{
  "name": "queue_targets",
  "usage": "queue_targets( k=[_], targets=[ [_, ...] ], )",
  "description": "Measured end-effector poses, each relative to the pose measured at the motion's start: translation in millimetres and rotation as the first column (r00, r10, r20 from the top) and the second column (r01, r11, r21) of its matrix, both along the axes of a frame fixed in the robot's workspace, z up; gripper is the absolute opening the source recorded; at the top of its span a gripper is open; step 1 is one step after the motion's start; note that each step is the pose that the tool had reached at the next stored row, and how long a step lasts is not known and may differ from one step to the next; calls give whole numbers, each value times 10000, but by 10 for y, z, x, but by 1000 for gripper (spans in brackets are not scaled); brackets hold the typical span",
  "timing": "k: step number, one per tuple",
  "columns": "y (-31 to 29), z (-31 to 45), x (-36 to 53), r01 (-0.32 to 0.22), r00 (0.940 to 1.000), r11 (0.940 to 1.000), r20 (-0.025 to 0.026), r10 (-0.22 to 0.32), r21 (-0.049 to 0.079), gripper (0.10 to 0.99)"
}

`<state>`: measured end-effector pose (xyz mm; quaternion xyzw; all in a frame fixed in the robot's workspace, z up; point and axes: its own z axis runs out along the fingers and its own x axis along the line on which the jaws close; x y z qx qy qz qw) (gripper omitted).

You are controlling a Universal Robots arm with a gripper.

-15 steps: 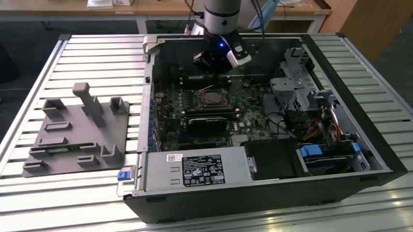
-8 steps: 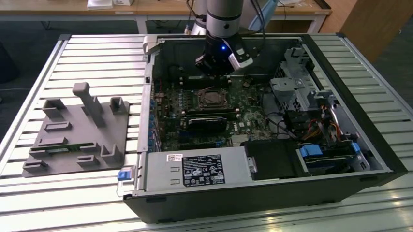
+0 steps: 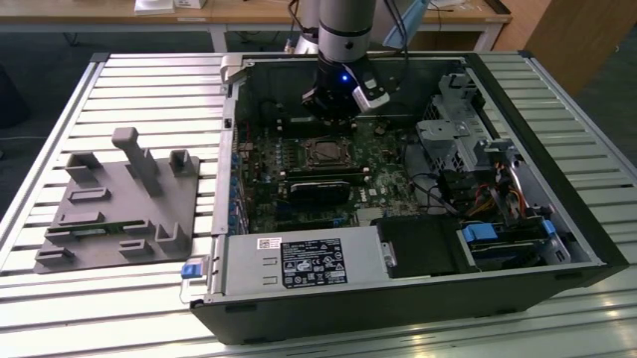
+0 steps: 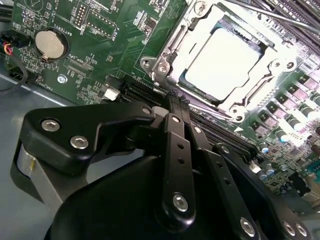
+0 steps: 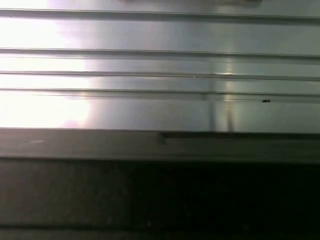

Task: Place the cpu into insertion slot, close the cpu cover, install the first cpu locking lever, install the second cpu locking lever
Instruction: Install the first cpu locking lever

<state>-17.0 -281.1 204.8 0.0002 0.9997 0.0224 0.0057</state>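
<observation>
Starting at the exterior view's left: noting a grey fixture (image 3: 119,201) lying on the slatted desk (image 3: 149,82), well apart from the end effector (image 3: 333,112). Moving rightward, finding an open case (image 3: 398,313) lying on its side, with the green board (image 3: 264,186) facing up and a labelled metal box (image 3: 298,261) by the near wall. Hanging from the arm (image 3: 347,26) inside the case, near its far wall, and hovering over the board.

Seeing, in the second wrist view, the end effector (image 4: 176,100) closed up, its black fingers (image 4: 173,130) meeting at the tips and gripping nothing. Spotting a coin cell (image 4: 50,44) on the board, off to one side of those tips. Finding the cpu (image 4: 222,60) just beyond the tips, sitting flat in the slot (image 4: 200,92), near the end effector but apart from it. Noting the cover (image 4: 260,90) lying around the cpu, its window leaving the grey face bare.

Ending at the exterior view's right, well apart from the end effector: a metal drive cage (image 3: 458,127) and bundled cables (image 3: 493,201). Looking, in the first wrist view, across ribbed metal slats (image 5: 150,65).
</observation>
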Motion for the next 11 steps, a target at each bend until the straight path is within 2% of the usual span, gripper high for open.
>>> queue_targets(
  k=[6, 11],
  targets=[
    [5, -24, 12, 0, 10000, 10000, 0, 0, -27, 106],
    [6, -41, 16, 1, 10000, 9999, 0, -1, -162, 106]
  ],
)
